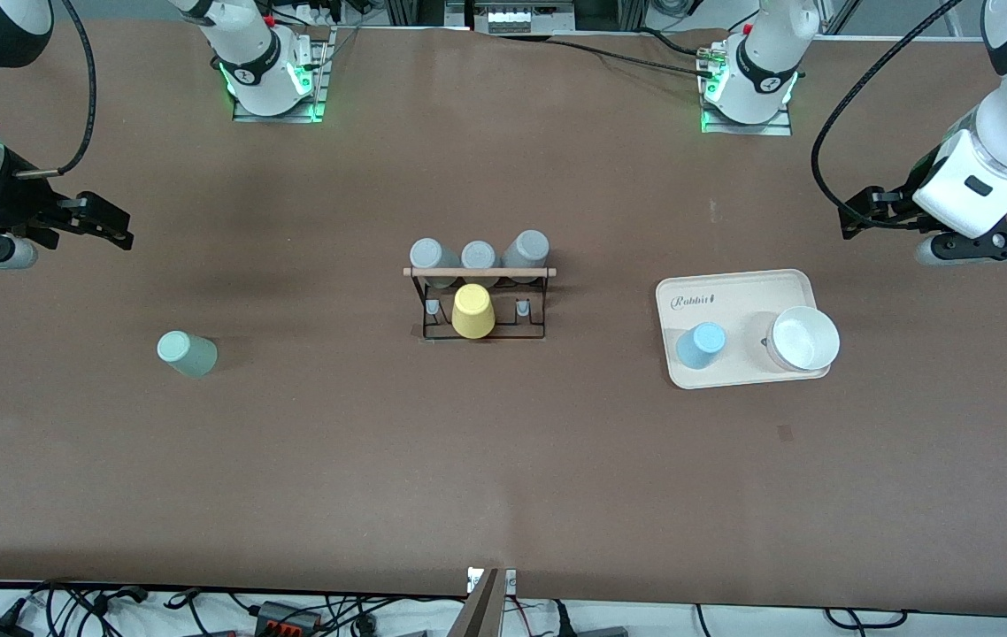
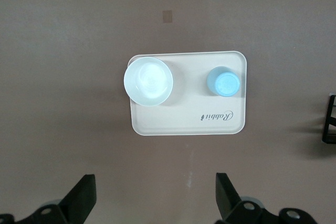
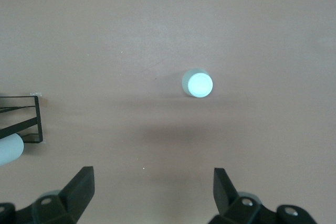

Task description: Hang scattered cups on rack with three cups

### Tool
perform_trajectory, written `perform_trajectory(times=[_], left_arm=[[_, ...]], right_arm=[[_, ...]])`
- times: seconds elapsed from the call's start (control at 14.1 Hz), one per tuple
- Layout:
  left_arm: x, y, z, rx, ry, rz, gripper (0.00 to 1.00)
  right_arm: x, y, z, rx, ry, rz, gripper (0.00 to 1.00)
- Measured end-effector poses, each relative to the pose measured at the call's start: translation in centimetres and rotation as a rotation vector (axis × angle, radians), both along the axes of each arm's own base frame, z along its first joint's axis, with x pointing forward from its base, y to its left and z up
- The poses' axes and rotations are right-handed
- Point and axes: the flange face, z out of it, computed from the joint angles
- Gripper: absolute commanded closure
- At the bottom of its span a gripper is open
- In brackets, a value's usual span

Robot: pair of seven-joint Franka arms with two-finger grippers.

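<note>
Rack point(image 1: 479, 301) sits mid-surface with three grey cups point(image 1: 478, 257) hung along its farther row and a yellow cup point(image 1: 472, 311) on a nearer peg. Mint green tumbler point(image 1: 187, 353) stands upside down on the bare surface point(image 1: 503, 460) toward the right arm's end. Light blue tumbler point(image 1: 700, 345) is upside down on the cream tray point(image 1: 738, 292) toward the left arm's end, next to a white bowl point(image 1: 804, 338). Left end effector point(image 2: 155, 203) hangs over the surface near the tray, fingers spread wide, holding nothing. Right end effector point(image 3: 153, 200) is the same, wide and empty, near the mint one.
</note>
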Motion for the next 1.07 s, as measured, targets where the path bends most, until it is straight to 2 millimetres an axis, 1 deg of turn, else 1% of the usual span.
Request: perform_trajectory(times=[0.85,0.99,1.07], left_arm=[[0.0,0.1,-0.2,-0.001,0.004,0.002,0.0],[0.1,0.0,-0.7,-0.001,0.015,0.0,0.0],[0.3,-0.1,-1.6,-0.001,0.032,-0.001,0.0]], right_arm=[[0.2,0.1,0.0,0.0,-0.007,0.002,0.0],[0.2,0.1,-0.1,0.0,-0.007,0.002,0.0],[0.2,0.1,-0.1,0.0,-0.007,0.002,0.0]])
